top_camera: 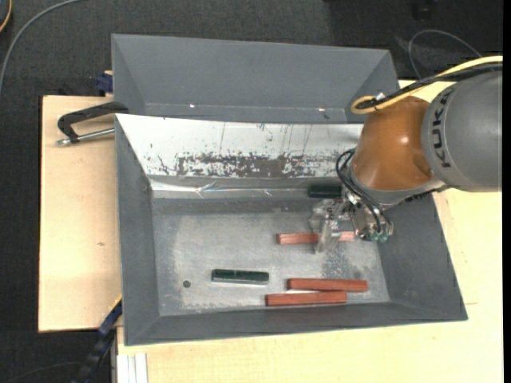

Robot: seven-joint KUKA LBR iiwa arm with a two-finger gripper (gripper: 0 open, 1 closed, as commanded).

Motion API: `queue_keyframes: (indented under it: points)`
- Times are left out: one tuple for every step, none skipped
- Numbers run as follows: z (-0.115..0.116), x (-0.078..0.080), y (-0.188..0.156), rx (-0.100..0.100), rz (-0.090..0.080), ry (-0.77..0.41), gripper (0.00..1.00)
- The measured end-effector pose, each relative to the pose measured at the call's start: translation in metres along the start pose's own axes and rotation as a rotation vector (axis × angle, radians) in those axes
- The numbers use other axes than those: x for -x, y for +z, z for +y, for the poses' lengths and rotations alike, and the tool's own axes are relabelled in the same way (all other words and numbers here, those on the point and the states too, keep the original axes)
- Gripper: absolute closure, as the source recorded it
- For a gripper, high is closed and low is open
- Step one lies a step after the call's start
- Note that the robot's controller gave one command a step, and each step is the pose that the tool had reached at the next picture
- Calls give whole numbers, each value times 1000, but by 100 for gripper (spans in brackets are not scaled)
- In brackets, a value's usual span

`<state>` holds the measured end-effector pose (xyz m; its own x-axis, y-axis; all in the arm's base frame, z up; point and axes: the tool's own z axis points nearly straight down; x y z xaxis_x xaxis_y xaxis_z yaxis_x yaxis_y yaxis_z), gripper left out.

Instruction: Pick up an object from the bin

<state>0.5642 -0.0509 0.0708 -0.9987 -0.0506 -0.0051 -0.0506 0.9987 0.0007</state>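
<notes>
Four slim bars lie on the floor of the grey metal bin [136, 238], with a short dark block [323, 190] further back, against the foot of the scratched rear wall. The arm [479, 134] comes in from the right, its wrist under an orange cover [391, 146], and the gripper [330, 231] hangs low over the right-centre of the floor. It sits at the right end of a reddish-brown bar [297, 238], which lies roughly level across the view. The bar's left part is in plain sight, and its right part runs in under the gripper's metalwork. Whether the fingers are open or closed on that bar cannot be told, since wrist hardware and cables crowd that spot.

Nearer the front wall, two more red-brown bars lie almost parallel and just beside each other. The upper bar [327, 285] sits further right, and the lower bar [306, 298] is shifted left. A dark green bar [239, 276] lies to their left, apart from them and well apart from the gripper. A small dark speck [187, 285] marks the floor left of the green bar.
</notes>
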Motion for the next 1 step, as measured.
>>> queue_keyframes:
  points:
    - [22, -21, -151, 0, -1, -44, 100]
